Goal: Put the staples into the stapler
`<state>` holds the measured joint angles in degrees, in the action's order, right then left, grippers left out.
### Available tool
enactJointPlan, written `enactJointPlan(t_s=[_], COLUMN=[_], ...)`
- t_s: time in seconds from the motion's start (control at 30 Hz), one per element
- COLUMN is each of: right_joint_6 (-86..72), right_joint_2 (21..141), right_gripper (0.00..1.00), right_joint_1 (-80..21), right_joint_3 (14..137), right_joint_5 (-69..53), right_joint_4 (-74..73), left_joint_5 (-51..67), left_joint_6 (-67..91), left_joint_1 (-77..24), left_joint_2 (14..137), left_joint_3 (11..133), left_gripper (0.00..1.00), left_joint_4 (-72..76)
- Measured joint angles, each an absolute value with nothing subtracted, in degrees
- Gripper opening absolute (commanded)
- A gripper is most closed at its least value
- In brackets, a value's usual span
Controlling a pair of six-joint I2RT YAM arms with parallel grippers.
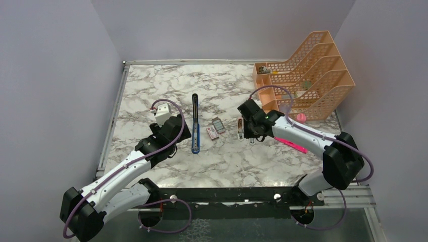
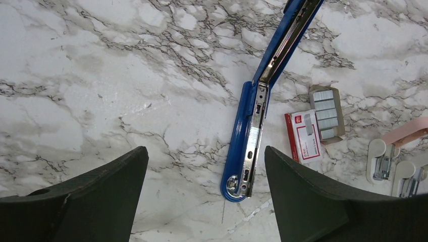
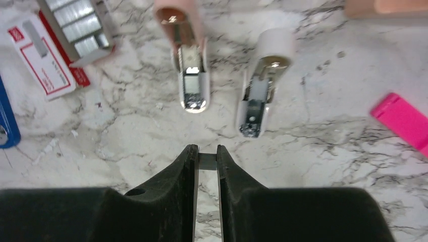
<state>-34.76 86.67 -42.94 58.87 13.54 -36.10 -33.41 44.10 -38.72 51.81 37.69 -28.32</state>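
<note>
Blue stapler (image 2: 242,146), far end off-frame

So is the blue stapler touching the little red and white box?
Apart. The left wrist view shows a strip of bare table between the stapler and the box.

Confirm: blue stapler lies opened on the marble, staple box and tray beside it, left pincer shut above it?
No. The left pincer is open, not shut: the left wrist view shows its fingers wide apart above the stapler. The rest holds: stapler opened on the marble, staple box and tray beside it.
</note>
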Motion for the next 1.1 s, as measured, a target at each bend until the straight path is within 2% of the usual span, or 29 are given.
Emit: enactJointPlan(t_s=[0.3,1.1], right_joint_6=[-35.07,-34.46], right_joint_2=[85.38,88.92], right_gripper=[0.23,0.23], right_joint_1=[-37.06,-35.11], right_joint_3=[57.71,54.22], right_joint_5=[16.38,16.32], right_joint_4=[-33.82,-28.56], left_joint_5=[-33.39,-32.95], left_joint_6=[44.10,44.10], left_joint_1=[-38.72,-38.72], left_joint_2=[51.81,52.29], left_joint_3=[37.69,37.69], left_gripper=[0.86,0.86], left_joint_4=[-28.32,-28.32])
